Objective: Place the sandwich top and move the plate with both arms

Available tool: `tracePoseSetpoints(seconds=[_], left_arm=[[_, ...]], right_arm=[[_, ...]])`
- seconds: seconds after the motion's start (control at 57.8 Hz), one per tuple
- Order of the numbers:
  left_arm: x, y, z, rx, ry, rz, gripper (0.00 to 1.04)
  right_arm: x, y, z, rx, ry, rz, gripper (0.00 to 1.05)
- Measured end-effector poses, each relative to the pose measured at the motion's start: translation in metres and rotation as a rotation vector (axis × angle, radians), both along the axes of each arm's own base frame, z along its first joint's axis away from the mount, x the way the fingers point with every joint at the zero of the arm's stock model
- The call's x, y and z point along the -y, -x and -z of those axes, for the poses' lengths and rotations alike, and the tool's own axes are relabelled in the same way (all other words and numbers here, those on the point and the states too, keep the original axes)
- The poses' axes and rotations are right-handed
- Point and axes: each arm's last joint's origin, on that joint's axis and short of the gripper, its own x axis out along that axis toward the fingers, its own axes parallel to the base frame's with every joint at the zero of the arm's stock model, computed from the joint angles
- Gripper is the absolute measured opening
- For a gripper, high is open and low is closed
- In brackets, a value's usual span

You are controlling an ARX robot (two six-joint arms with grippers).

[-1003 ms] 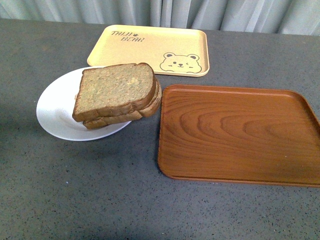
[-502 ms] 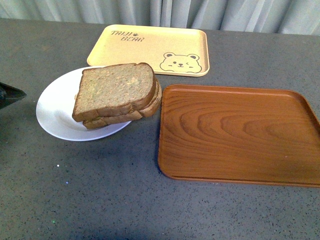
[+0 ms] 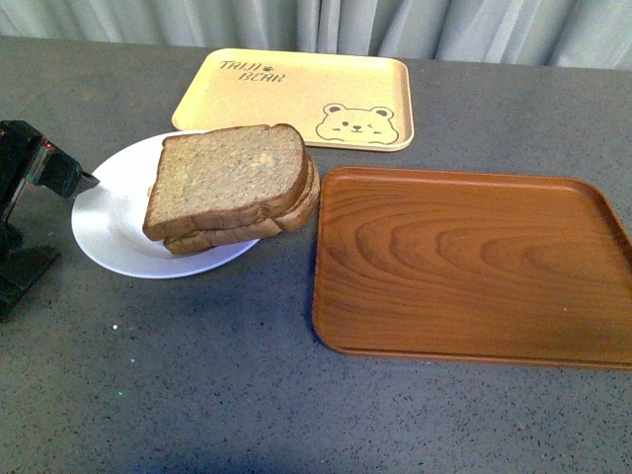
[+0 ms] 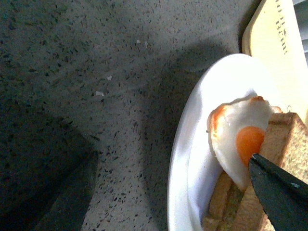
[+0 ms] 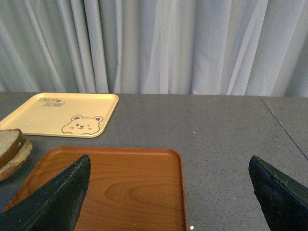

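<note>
Front view: at the left edge of the tabletop (image 3: 197, 395) we see the left gripper (image 3: 69, 219), black, with its jaws spread wide. One finger reaches to the left rim of the plate (image 3: 109, 225), and the other sits low, nearer the near edge. We cannot tell whether either finger touches the plate. In the left wrist view the white rim runs between the two dark fingers, with bare speckled tabletop on one side.

The plate lies in the left half of the tabletop, closer to the far edge than to the near one. On it rests the sandwich top (image 3: 229, 178), a thick speckled brown slice with a darker crust. It lies flat on a lower slice (image 3: 259, 231) and overhangs the plate's right rim. The left wrist view shows a fried egg (image 4: 238, 139) poking out between the two slices.

Just behind the plate, along the far edge, lies the yellow tray (image 3: 296, 94) with a bear print. A grey curtain (image 3: 395, 25) hangs behind it.

Just beside the sandwich begins the wooden tray (image 3: 464, 262), which runs toward the right edge of the tabletop.

The right gripper (image 5: 169, 161) shows only in its own wrist view. Its jaws stand far apart, gripping nothing, above the wooden tray.
</note>
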Motion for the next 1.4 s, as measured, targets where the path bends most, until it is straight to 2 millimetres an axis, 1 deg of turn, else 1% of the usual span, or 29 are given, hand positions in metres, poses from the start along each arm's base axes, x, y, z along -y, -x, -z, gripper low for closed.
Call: tracePoseSetpoints(seconds=[0.311,0.571,0.657,0.709,0.744,0.796,0.865,0.899,0.934,1.141,1.262,1.332,1.366,1.401], left_arm=[[0.003,-0.020,0.004,0.014,0.073,-0.027,0.96],[0.010,-0.025,0.008,0.024,0.109,-0.024,0.95],[0.012,-0.025,0.010,0.021,0.119,-0.026,0.89],[0.013,-0.025,0.012,0.019,0.129,-0.024,0.82],[0.014,-0.024,0.014,0.014,0.141,-0.020,0.73],[0.016,-0.024,0.016,0.004,0.153,-0.013,0.62],[0.018,-0.023,0.018,0.000,0.164,-0.003,0.51],[0.019,-0.022,0.018,-0.001,0.166,0.003,0.48],[0.019,-0.022,0.019,-0.001,0.169,0.008,0.41],[0.019,-0.021,0.020,0.010,0.174,0.015,0.32],[0.019,-0.019,0.021,0.022,0.179,0.015,0.17],[0.019,-0.018,0.021,0.029,0.186,0.027,0.06],[0.019,-0.017,0.022,0.033,0.190,0.035,0.02],[0.019,-0.017,0.022,0.037,0.195,0.035,0.02]], right_arm=[[0.000,0.000,0.000,0.000,0.000,0.000,0.96],[0.000,0.000,0.000,0.000,0.000,0.000,0.96],[0.000,0.000,0.000,0.000,0.000,0.000,0.96],[0.000,0.000,0.000,0.000,0.000,0.000,0.96],[0.000,0.000,0.000,0.000,0.000,0.000,0.96],[0.000,0.000,0.000,0.000,0.000,0.000,0.96],[0.000,0.000,0.000,0.000,0.000,0.000,0.96],[0.000,0.000,0.000,0.000,0.000,0.000,0.96],[0.000,0.000,0.000,0.000,0.000,0.000,0.96],[0.000,0.000,0.000,0.000,0.000,0.000,0.96],[0.000,0.000,0.000,0.000,0.000,0.000,0.96],[0.000,0.000,0.000,0.000,0.000,0.000,0.96],[0.000,0.000,0.000,0.000,0.000,0.000,0.96],[0.000,0.000,0.000,0.000,0.000,0.000,0.96]])
